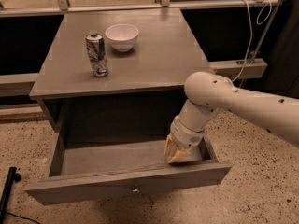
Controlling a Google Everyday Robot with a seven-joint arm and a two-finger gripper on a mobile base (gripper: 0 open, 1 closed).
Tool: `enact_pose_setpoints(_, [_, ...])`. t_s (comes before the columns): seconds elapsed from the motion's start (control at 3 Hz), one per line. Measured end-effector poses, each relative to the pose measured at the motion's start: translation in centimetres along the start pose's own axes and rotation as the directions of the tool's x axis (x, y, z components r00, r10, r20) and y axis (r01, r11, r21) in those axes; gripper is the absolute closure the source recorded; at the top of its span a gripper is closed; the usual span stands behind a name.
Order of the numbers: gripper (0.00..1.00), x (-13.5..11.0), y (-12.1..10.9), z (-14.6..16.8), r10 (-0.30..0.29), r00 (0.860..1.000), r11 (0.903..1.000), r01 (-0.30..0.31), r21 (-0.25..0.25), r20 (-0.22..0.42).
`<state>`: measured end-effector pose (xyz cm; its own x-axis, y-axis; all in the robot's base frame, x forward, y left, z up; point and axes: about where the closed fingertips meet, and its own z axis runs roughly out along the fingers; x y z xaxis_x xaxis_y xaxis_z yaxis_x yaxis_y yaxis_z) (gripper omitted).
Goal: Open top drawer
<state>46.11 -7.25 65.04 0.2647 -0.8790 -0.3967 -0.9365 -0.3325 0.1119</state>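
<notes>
The top drawer (126, 185) is a grey wooden drawer pulled well out of the grey cabinet, its bare inside showing. A small round metal knob (135, 189) sits at the centre of its front panel. My gripper (176, 152) hangs from the white arm inside the drawer's right end, just behind the front panel, its pale fingers pointing down against the panel's inner side. The lower drawers are hidden under the open one.
On the cabinet top (154, 55) stand a drink can (97, 54) at the left and a white bowl (122, 37) behind it. A white cable (250, 36) hangs at the right. A black object (8, 190) lies on the speckled floor at the lower left.
</notes>
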Motion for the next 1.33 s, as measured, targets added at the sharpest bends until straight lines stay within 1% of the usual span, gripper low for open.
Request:
enact_pose_setpoints(0.33, [1.0,-0.8,-0.6,0.3,-0.015,1.0,0.9999,0.015,0.009,0.001])
enact_pose_setpoints(0.67, [1.0,-3.9,-1.7,1.4,-0.068,0.997,0.9951,0.066,0.073,0.024])
enact_pose_setpoints(1.0, [1.0,-6.8,-3.5,3.5,-0.119,0.992,0.9839,0.113,0.139,0.034])
enact_pose_setpoints(1.33, [1.0,-8.6,-5.1,5.6,-0.154,0.983,0.9784,0.138,0.154,0.097])
